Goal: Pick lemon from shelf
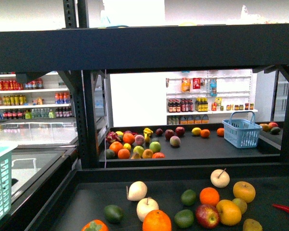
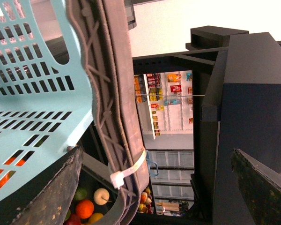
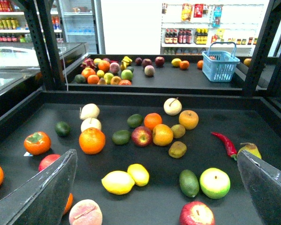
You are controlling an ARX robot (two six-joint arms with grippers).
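Two lemons lie side by side on the shelf's dark lower tray (image 3: 234, 117) in the right wrist view: a larger oval lemon (image 3: 117, 182) and a smaller one (image 3: 138, 174) touching it. My right gripper (image 3: 157, 157) hangs open above the tray, with both lemons between its dark fingers (image 3: 42, 192) and below them. My left gripper (image 2: 155, 151) is open and empty, close beside a light blue basket (image 2: 33, 93) and the shelf's black frame (image 2: 253, 93). The front view shows the shelf (image 1: 135, 48) but neither gripper and neither lemon.
Around the lemons lie a green avocado (image 3: 189, 183), a green apple (image 3: 215, 183), a red apple (image 3: 196, 214), a peach (image 3: 85, 213) and an orange (image 3: 92, 140). A red chili (image 3: 225, 143) lies toward the tray's side. A blue basket (image 1: 242, 131) stands on the far tray.
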